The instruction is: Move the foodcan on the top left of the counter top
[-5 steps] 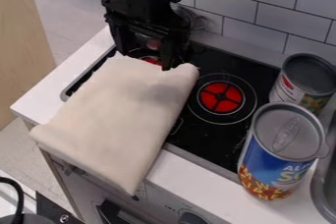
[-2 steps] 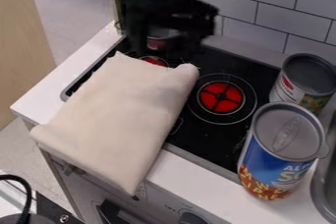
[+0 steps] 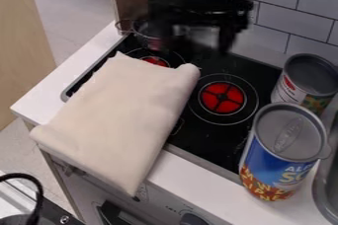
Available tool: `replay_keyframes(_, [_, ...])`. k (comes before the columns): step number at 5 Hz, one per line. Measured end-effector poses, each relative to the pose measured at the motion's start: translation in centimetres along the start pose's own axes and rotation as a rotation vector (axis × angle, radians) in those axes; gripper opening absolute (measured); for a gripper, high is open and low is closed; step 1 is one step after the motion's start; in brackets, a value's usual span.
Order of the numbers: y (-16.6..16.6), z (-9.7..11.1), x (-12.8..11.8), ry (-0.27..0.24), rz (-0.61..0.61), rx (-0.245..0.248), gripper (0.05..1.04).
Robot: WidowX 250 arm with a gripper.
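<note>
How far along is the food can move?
Nothing is plainly done: the tall blue can with a grey lid and the shorter labelled can stand at the right. The black gripper holds neither. If either is the target, grasping and moving it top left remain.

We're looking from above the front of the stove (image 3: 206, 137), slanting down and across it towards the tiled wall (image 3: 284, 14) behind, close in, with floor (image 3: 76, 12) in sight past the stove's left side.
</note>
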State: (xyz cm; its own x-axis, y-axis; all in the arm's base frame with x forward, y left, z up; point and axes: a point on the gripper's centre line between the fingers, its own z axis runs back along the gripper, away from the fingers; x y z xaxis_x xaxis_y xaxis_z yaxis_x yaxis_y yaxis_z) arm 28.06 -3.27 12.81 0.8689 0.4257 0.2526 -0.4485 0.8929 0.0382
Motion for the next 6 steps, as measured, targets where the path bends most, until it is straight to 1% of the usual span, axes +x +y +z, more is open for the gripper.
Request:
replay_keyframes(1, [-2.5, 1.3, -0.3, -0.028, 0.016, -0.053, 0.997])
replay_keyframes(2, [-4.7, 1.6, -0.7, -0.034, 0.058, -0.054, 0.997])
replay_keyframes(3, [-7.8, 2.0, -1.2, -0.059, 0.146, -0.064, 0.997])
replay_keyframes(4, [-9.7, 1.2, -2.0, 0.004, 0.164, -0.066, 0.997])
replay_keyframes(5, [-11.1, 0.5, -3.3, 0.08, 0.185, -0.094, 0.997])
replay_keyframes(6, [-12.1, 0.1, -4.2, 0.16, 0.267, -0.11, 0.997])
